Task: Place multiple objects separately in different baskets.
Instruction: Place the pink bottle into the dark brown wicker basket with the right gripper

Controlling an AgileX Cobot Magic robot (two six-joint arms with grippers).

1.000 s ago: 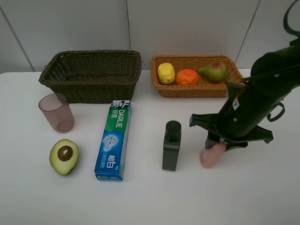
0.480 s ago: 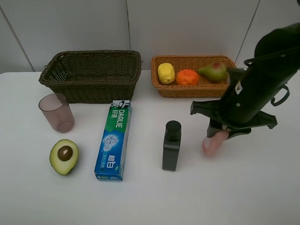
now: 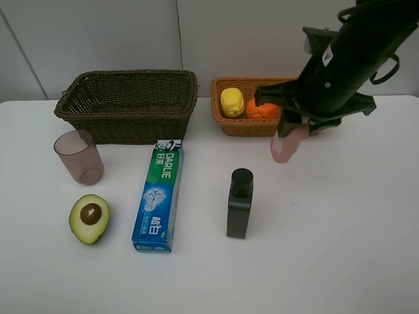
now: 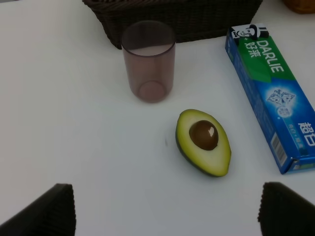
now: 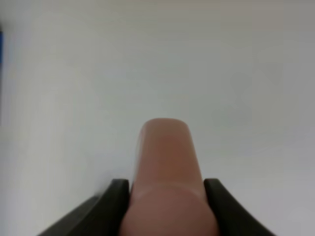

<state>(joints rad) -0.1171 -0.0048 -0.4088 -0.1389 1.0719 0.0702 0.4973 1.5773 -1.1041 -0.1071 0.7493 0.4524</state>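
Two fingers of my right gripper [image 3: 292, 130] clamped on the pink bottle [image 3: 283, 146]. It hangs clear of the table [image 3: 350, 248], just in front of the light basket [image 3: 236, 126], where lemon [image 3: 232, 102] and orange [image 3: 257, 108] lie. Long axis near upright, tilted a little; the free rounded end points down at the table, the gripped end up — cap hidden, can't tell.

Risks, as I judge them: the hold sits at one end only, so a fast swing could let the bottle pivot or slip out. Carried low toward the dark basket [image 3: 128, 105], it could clip a rim or the black bottle [image 3: 239, 204].

Left gripper [image 4: 170, 216] spread wide, empty, near the halved avocado [image 4: 204, 142].
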